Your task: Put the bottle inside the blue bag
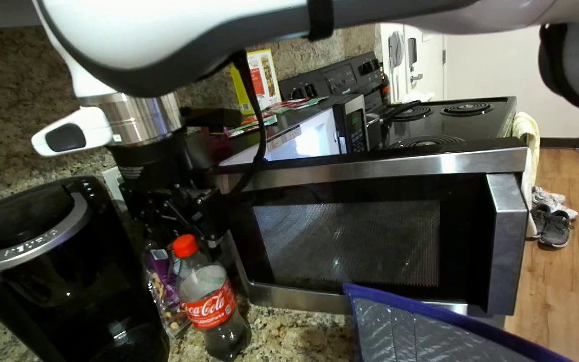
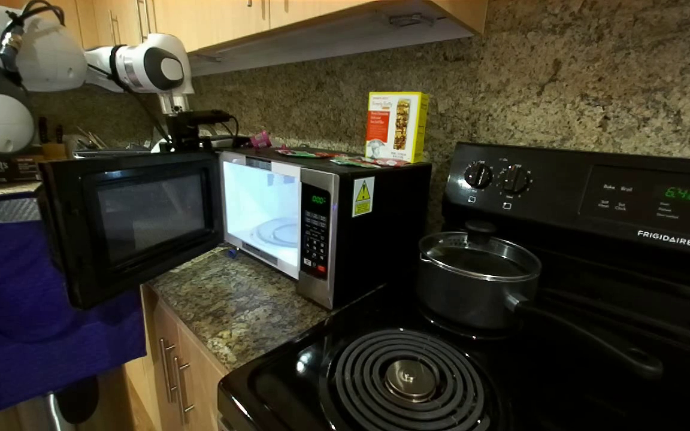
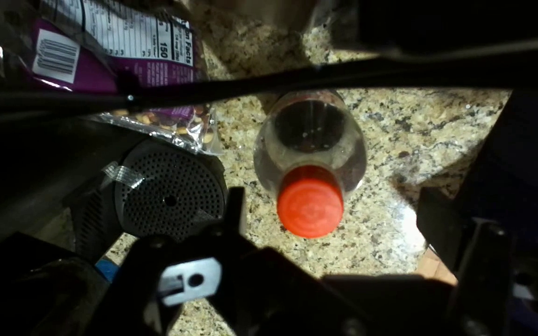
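The bottle (image 1: 211, 306) stands upright on the granite counter, with a red cap, red label and dark cola. In the wrist view the bottle (image 3: 310, 205) shows from above, its cap between the spread fingers. My gripper (image 3: 334, 210) is open and holds nothing. In an exterior view the gripper (image 1: 184, 221) is just behind and above the cap. The blue bag (image 1: 435, 317) is at the lower right with its rim and silvery lining showing. It also hangs at the left in an exterior view (image 2: 15, 287), where the microwave door hides the bottle.
An open microwave door (image 1: 350, 241) stands behind the bottle. A black coffee maker (image 1: 58, 271) is at the left, and a purple nut packet (image 1: 166, 286) lies beside the bottle. A perforated drip tray (image 3: 168, 191) shows in the wrist view. A pot (image 2: 477, 287) sits on the stove.
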